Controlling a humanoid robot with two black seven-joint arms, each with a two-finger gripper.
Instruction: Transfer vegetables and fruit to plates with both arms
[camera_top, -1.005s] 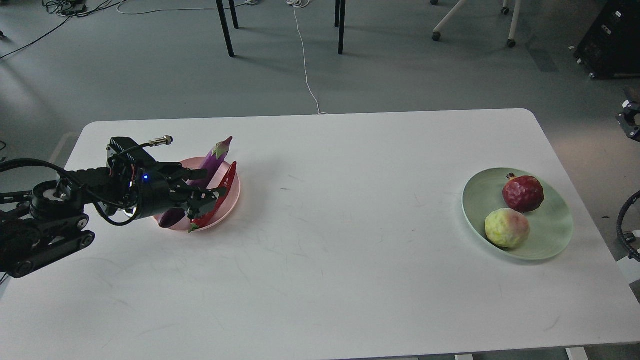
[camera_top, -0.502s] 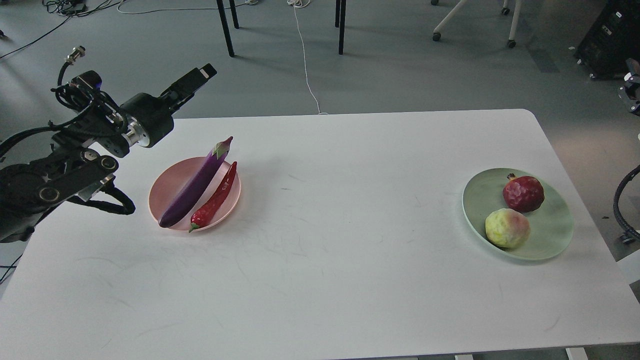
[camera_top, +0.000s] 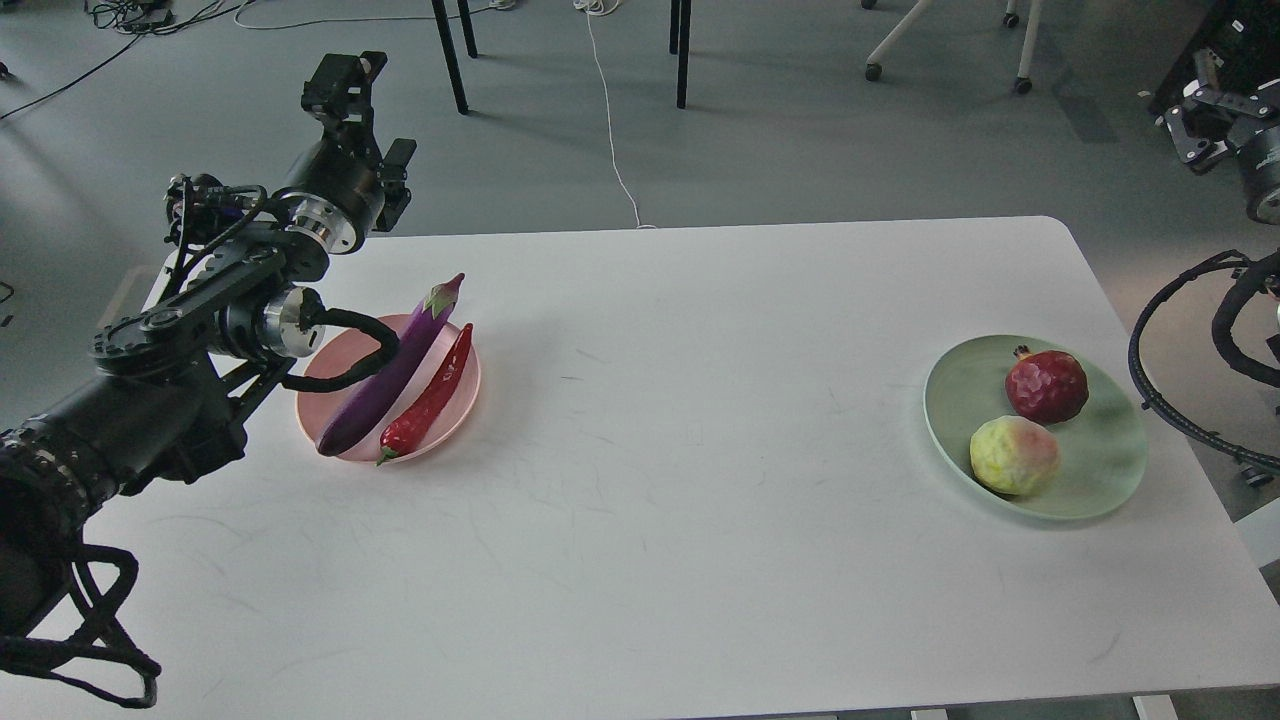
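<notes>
Eggplant (camera_top: 392, 370) and chili (camera_top: 432, 392) sit on the pink plate (camera_top: 330, 365); I'd retract my left end effector (camera_top: 345, 85), upper left, empty, wide open, without clipping them.

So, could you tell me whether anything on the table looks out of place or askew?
Only a small thing: the eggplant is longer than the pink plate, so its capped end juts past the far rim. The chili pepper lies beside it, and the pomegranate and yellow-green fruit sit neatly on the green plate.
</notes>
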